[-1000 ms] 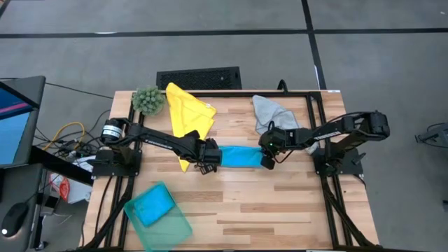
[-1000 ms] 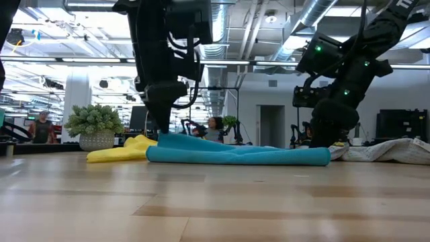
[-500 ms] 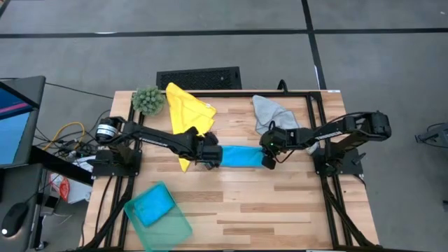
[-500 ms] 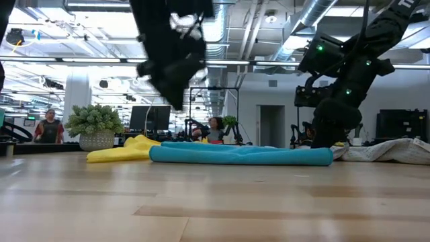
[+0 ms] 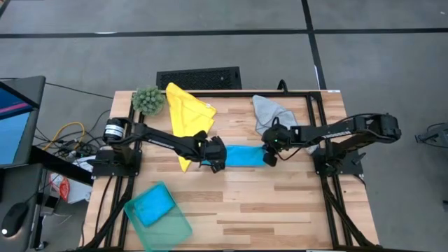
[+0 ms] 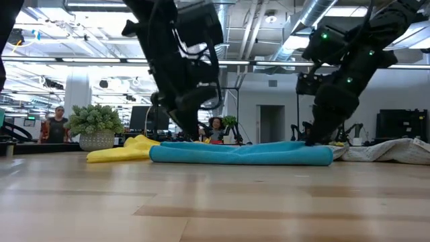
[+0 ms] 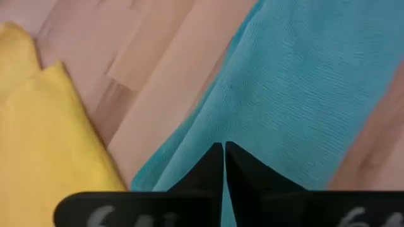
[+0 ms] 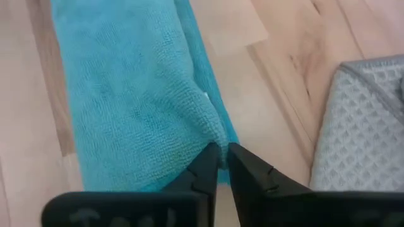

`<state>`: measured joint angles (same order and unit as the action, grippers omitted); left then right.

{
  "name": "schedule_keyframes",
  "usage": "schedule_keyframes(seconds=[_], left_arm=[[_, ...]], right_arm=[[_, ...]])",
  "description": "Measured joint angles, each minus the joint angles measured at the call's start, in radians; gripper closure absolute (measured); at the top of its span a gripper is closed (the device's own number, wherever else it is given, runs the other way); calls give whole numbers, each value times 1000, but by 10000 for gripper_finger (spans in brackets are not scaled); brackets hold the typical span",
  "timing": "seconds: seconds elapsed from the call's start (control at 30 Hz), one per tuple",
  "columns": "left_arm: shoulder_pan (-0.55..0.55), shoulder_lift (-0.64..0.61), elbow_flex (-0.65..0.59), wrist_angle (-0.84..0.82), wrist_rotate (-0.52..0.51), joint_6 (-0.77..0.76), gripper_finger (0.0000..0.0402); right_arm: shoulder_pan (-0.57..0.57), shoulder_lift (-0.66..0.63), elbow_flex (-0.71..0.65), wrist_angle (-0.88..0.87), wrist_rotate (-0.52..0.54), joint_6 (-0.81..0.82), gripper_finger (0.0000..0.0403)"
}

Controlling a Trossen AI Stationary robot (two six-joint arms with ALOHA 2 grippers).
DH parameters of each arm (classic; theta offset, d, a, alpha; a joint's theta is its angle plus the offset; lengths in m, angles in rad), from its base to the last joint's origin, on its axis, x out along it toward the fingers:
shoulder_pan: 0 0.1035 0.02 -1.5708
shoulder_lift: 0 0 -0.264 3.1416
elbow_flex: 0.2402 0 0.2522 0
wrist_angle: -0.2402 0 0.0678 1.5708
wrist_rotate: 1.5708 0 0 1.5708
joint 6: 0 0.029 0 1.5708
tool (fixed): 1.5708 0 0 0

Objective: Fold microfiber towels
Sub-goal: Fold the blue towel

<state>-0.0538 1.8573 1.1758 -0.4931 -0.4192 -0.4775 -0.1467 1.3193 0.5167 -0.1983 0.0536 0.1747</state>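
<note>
— Two grippers on one towel? Where is it?
— Mid-table, the blue towel (image 5: 244, 155) lies folded long. Left gripper (image 5: 218, 165) is closed above its left end, holding nothing; right gripper (image 5: 267, 159) nips the right end's edge.
— And behind?
— Yellow towel (image 5: 187, 112) beside the plant ball (image 5: 148, 99), grey towel (image 5: 271, 112) far right. Another blue towel (image 5: 154, 206) sits in a bin (image 5: 176, 228), front left.

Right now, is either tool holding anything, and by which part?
Only the right tool pinches the blue towel, on an edge at its right end.
</note>
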Motion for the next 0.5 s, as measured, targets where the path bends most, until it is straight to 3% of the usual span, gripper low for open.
schedule_keyframes(seconds=[0.3,0.5], left_arm=[[1,46,-1,26,5,5,390],[2,46,-1,41,-8,5,390]], right_arm=[[-13,-38,7,-76,-3,23,273],[38,-147,-8,121,27,68,256]])
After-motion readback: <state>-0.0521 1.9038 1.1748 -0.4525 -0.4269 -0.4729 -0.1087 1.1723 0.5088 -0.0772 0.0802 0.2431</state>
